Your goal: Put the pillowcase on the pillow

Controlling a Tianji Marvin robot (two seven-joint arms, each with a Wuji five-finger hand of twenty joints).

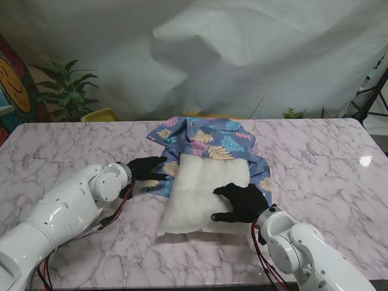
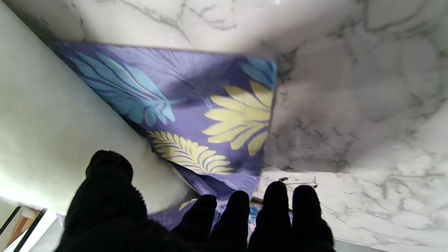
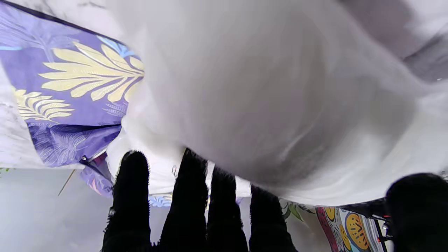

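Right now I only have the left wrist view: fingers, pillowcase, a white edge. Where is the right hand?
Observer: The right hand lies spread on the pillow, at its right corner nearer to me.
Operator: Is the pillow covered yet?
Observer: No; in the stand view its top is bare white, lying over the pillowcase.
Operator: And the left hand?
Observer: The left hand is at the pillowcase's left edge, beside the pillow; whether it grips, I cannot tell.

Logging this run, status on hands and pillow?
Left hand at blue leaf-print pillowcase edge, grip unclear. Right hand open on white pillow. Pillow uncovered.
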